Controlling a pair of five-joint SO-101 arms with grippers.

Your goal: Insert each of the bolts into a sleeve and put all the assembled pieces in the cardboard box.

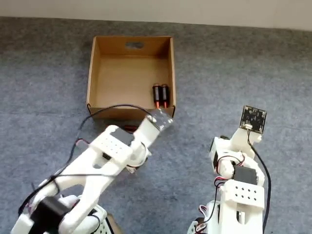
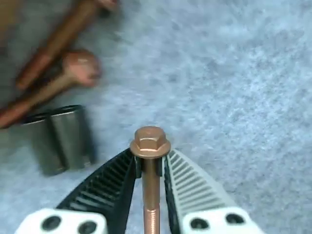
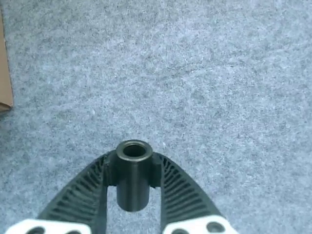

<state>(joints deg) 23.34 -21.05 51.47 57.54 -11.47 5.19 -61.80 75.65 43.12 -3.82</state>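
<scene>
Pinched a copper-coloured bolt [image 2: 149, 144] in the left gripper [image 2: 150, 158], fingers closed tight on the shank just under the hexagonal head, threaded end running back toward the wrist. Stretched the left arm [image 1: 114, 146] from the near left corner towards the near wall of the cardboard box [image 1: 90, 73], gripper short of that wall's middle, above the grey carpet [image 1: 273, 63]. Showed two more bolts [image 2: 53, 41] loose on the carpet beyond the gripper, near a pair of dark sleeves [image 2: 61, 139] side by side and touching. Clasped another black sleeve [image 3: 132, 185] in the right gripper [image 3: 132, 163], fingers narrowed onto its sides, open bore facing away from the wrist. Stood the right arm [image 1: 239, 165] near and to the right, well apart from the box, gripper pointed down at the carpet with a box corner at the edge of its wrist view. Counted two assembled pieces [image 1: 161, 95] inside the box, side by side against the right wall, towards the near right corner.
</scene>
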